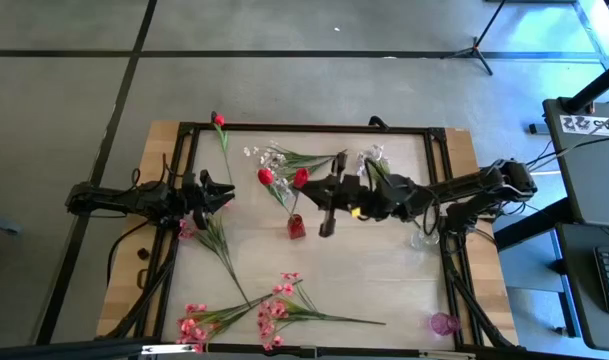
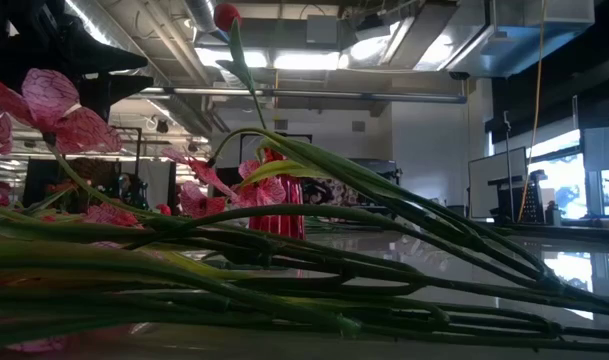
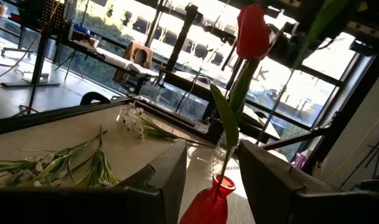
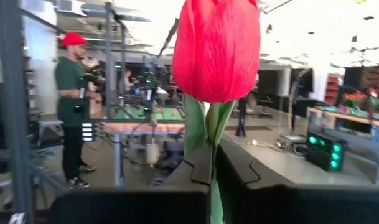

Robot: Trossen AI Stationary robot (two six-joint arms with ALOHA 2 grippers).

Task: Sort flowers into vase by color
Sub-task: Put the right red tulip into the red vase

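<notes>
A red vase (image 1: 297, 227) stands mid-table, also seen in the left wrist view (image 3: 208, 202) and the low view (image 2: 284, 215). One red tulip (image 3: 252, 31) stands with its stem in the vase. A second red tulip (image 1: 300, 178) is in my right gripper (image 1: 327, 192), which reaches in from the table's right and is shut on it. My left gripper (image 1: 224, 193) hovers open left of the vase and touches nothing; its fingers (image 3: 170, 171) frame the vase from a distance. My right gripper (image 4: 212, 171) pinches the tulip's green stem (image 4: 214, 186) between its two fingers, a short way below the red bloom (image 4: 217, 50). The fingers come level from the table's right, across the stem. The lower end of the stem is in the vase.
A third red tulip (image 1: 219, 120) lies at the far left edge. Whitish sprigs (image 1: 284, 157) lie along the far side. Pink sprays (image 1: 254, 315) and a leafy stem (image 1: 219, 245) lie near the front. A clear vase (image 1: 424, 238) and a pink vase (image 1: 444, 323) stand on the right.
</notes>
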